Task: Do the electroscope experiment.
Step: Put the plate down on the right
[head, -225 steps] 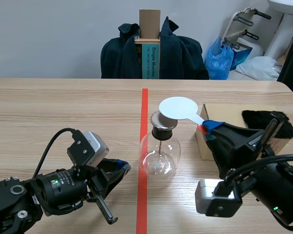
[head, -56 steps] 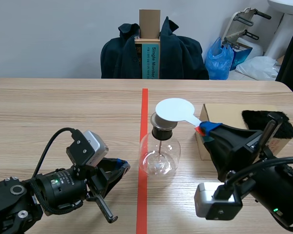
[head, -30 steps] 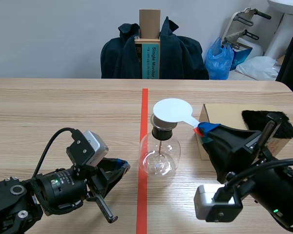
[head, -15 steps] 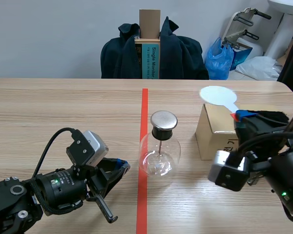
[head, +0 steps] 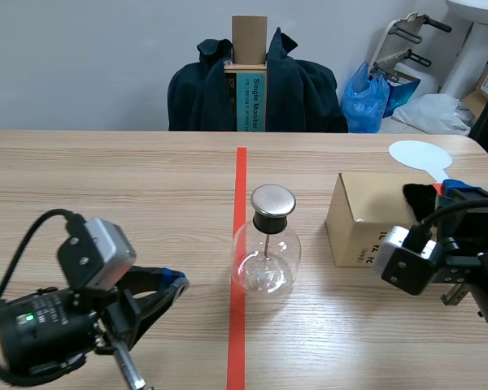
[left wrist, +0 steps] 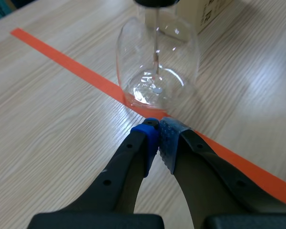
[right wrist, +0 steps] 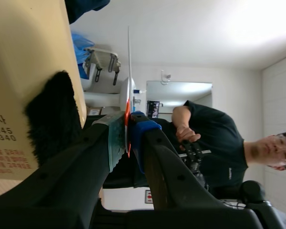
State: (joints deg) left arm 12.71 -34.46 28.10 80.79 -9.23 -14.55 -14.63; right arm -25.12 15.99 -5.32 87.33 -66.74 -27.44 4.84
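- The light wooden bench [head: 106, 179] runs away toward a chair draped with dark coats; its far edge crosses the whole scene and its right corner lies just behind the box. A broad stretch of wood separates the left arm from that far edge.
- A brown cardboard box [head: 358, 219] sits near the bench's right edge, with a strip of wood between it and the flask.
- The clear round glass flask with a flat metal cap [head: 265, 260] stands upright just right of the orange-red tape line, its base at the line's edge. Its long axis is vertical, and a thin rod hangs from the cap into the bulb.
- The left gripper [left wrist: 158, 136] lies low near the bench's near edge, fingers pressed together on nothing, tips aimed at the flask's base across a short gap.
- The right gripper [right wrist: 127, 129] is raised beside the box's right end, fingers pinching the paddle's handle.
- A tuft of black fur [head: 419, 199] rests on the box's top at its right end.
- The white round paddle [head: 420, 154] points away from the fingers toward the bench's far right corner, disc at the far end, well apart from the flask's cap.
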